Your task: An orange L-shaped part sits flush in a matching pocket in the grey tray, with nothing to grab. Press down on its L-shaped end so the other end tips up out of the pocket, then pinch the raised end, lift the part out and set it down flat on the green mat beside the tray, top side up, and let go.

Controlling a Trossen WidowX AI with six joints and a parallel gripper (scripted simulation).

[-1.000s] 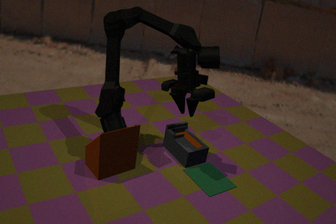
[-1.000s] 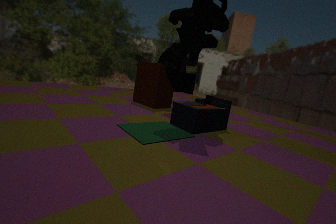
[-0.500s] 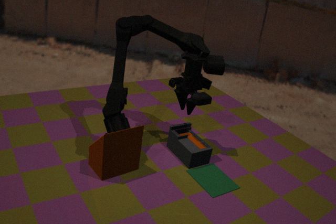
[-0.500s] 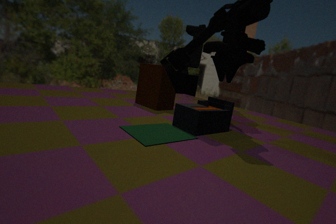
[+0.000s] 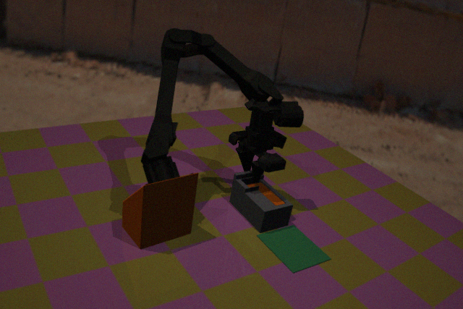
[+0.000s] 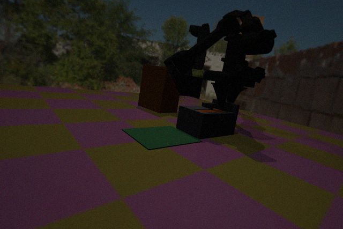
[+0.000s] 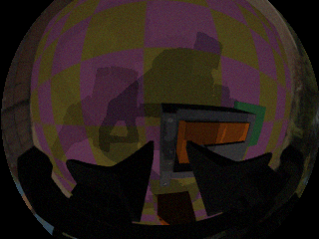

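Tool (image 5: 252,171) about half spread, pinching nothing, tips down at the far end of the grey tray (image 5: 249,204) over the orange part (image 5: 268,192), which lies flush in its pocket beside the green mat (image 5: 293,247); tip contact with the part is too dark to tell.

Two dark fingers along the lower edge, half-spread with nothing between, grey tray (image 7: 171,119) just beyond, orange part (image 7: 213,134) in its pocket, green mat (image 7: 255,115) at its right edge
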